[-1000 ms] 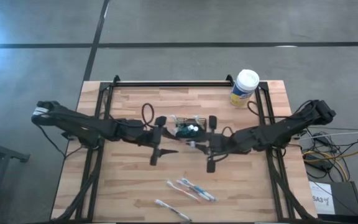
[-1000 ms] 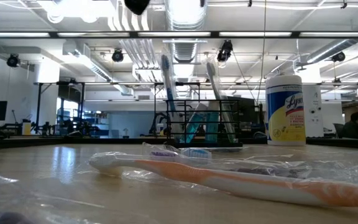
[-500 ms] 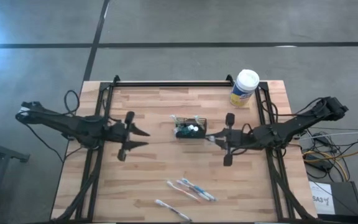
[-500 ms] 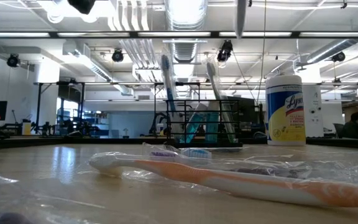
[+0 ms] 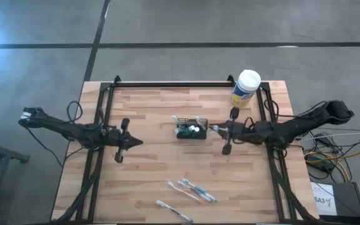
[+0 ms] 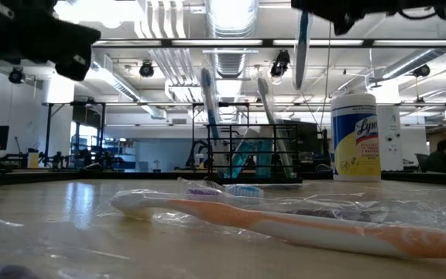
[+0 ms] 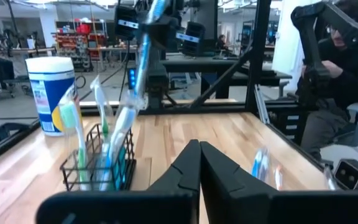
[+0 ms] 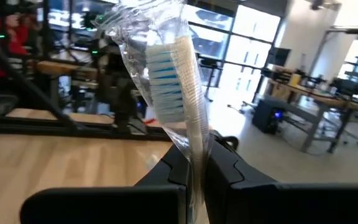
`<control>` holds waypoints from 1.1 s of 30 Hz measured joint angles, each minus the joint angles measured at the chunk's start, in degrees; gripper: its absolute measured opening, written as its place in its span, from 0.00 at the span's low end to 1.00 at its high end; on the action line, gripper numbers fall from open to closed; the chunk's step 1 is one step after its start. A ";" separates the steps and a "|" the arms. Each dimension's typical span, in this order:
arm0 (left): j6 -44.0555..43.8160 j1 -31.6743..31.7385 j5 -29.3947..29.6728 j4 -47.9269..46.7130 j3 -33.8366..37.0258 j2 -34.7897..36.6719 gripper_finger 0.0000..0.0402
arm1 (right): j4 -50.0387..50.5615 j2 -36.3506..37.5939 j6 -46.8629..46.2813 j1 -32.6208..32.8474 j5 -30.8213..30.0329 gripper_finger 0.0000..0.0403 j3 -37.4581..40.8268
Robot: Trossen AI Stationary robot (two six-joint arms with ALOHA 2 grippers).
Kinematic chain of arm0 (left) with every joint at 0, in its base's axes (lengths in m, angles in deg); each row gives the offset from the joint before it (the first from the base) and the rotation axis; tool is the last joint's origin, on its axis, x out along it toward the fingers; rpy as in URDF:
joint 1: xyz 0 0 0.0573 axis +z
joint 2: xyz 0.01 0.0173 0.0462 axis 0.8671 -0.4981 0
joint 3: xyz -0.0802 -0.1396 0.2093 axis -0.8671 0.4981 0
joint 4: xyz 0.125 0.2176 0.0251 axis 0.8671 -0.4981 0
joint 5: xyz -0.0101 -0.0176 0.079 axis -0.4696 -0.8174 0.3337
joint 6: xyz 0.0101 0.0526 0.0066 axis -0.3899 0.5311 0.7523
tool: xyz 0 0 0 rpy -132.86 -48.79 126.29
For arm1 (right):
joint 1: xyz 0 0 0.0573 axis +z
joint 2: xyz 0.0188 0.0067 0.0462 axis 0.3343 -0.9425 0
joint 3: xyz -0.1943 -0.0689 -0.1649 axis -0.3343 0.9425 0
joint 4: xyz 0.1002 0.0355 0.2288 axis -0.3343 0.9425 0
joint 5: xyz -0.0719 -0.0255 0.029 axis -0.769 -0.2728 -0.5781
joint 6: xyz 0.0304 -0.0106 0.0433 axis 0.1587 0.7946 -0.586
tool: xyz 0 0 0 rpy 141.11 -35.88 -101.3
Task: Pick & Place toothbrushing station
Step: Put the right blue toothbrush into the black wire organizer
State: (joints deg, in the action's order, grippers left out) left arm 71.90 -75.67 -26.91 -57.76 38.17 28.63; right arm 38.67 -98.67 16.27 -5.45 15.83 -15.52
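Caddy: you see the black mesh caddy [image 5: 191,128] standing upright near the middle of the table [image 5: 149,181], between the two arms, with wrapped toothbrushes standing in its compartments.
Left gripper: your left gripper [image 5: 139,142] sits over the left part of the table, well apart from the caddy; its jaws are pressed together with nothing between them, as the left wrist view shows [image 7: 199,163].
Right gripper: your right gripper [image 5: 212,129] is just right of the caddy, jaws clamped on a wrapped toothbrush [image 8: 169,81]; the right wrist view shows blue-and-white bristles in clear plastic rising from between the fingers [image 8: 229,171].
Held toothbrush, low view: you see it [image 6: 301,46] hanging above the caddy [image 6: 250,159], clear of the toothbrushes already in there.
Canister: the white-lidded round canister [image 5: 245,87] with the yellow label stands at the far right corner of the table, apart from the caddy.
Loose toothbrushes: you have more wrapped toothbrushes [image 5: 192,189] lying flat near the front edge of the table, one [image 5: 172,210] slightly apart from the others.
Person: a seated person in dark clothes [image 7: 340,68] shows in the left wrist view, beyond the table.
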 joint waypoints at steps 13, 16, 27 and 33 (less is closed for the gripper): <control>-0.78 0.00 0.00 0.23 3.38 1.22 0.03 | -10.67 -0.09 -4.46 -5.28 0.41 0.03 8.46; -0.43 0.00 0.00 0.24 3.38 1.22 0.02 | -12.06 -0.09 -4.25 -5.30 0.34 0.03 8.98; -0.35 0.02 0.02 1.40 3.38 1.25 0.03 | -18.18 -11.81 -2.89 -6.43 0.01 0.03 5.79; -0.35 0.02 0.02 1.29 3.56 1.26 0.03 | -20.67 -16.31 -2.68 -7.81 -0.42 0.03 5.34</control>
State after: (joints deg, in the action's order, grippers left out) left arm 71.55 -75.65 -26.88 -56.47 41.74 29.89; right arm 17.99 -114.98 13.59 -13.26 15.41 -10.18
